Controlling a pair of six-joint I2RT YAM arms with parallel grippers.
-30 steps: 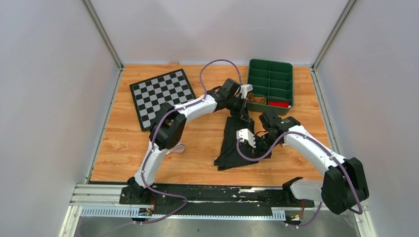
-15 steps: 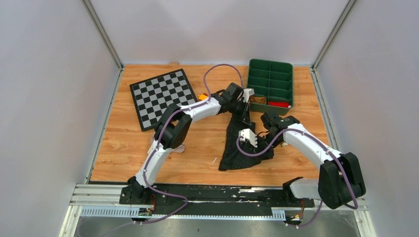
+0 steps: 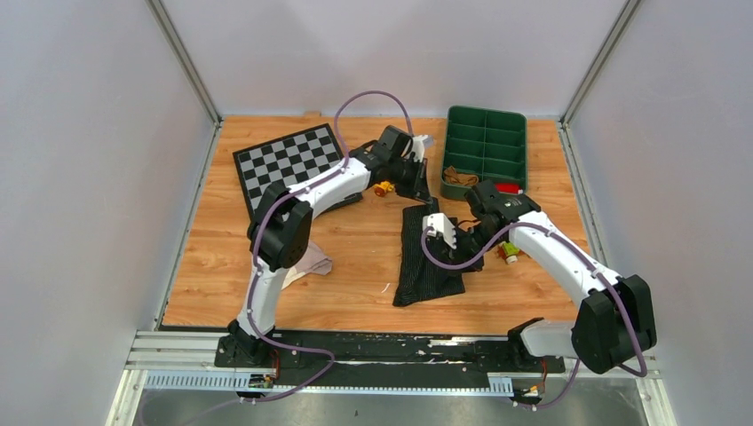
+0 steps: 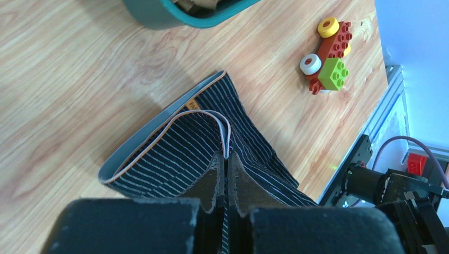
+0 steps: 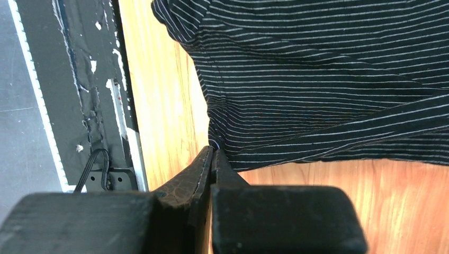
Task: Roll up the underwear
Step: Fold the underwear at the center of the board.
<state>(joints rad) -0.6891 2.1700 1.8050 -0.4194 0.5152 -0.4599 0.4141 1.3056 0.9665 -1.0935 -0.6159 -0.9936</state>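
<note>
Both tools are gripping the black underwear (image 3: 428, 264), which is lying stretched out on the wooden surface (image 3: 222, 257) just right of the middle of the overhead view. It is forming a long striped strip running down toward the lower edge.

The left tool (image 4: 225, 157) is reaching in from the upper middle. Its two fingers are pressing together with no gap showing. In its own camera they are pinching a raised loop of the grey, orange-edged waistband.

The right tool (image 5: 212, 152) is working at the strip's right side. Its fingers are likewise squeezing together, and their tips are nipping the very edge of the cloth where it meets bare wood.

A brick toy (image 4: 328, 55) is sitting on the wood to the right of the strip, apart from it. A green tray (image 3: 486, 110) is standing at the upper right, with a tan cloth (image 3: 459, 176) lying in its lower left compartment. A checkerboard mat (image 3: 284, 164) is lying at the upper left, and a small orange toy (image 3: 384, 188) is sitting just beside the left arm, between mat and tray. The pale underwear (image 3: 315, 264) is lying crumpled at the lower left, partly hidden under the left arm's elbow.
</note>
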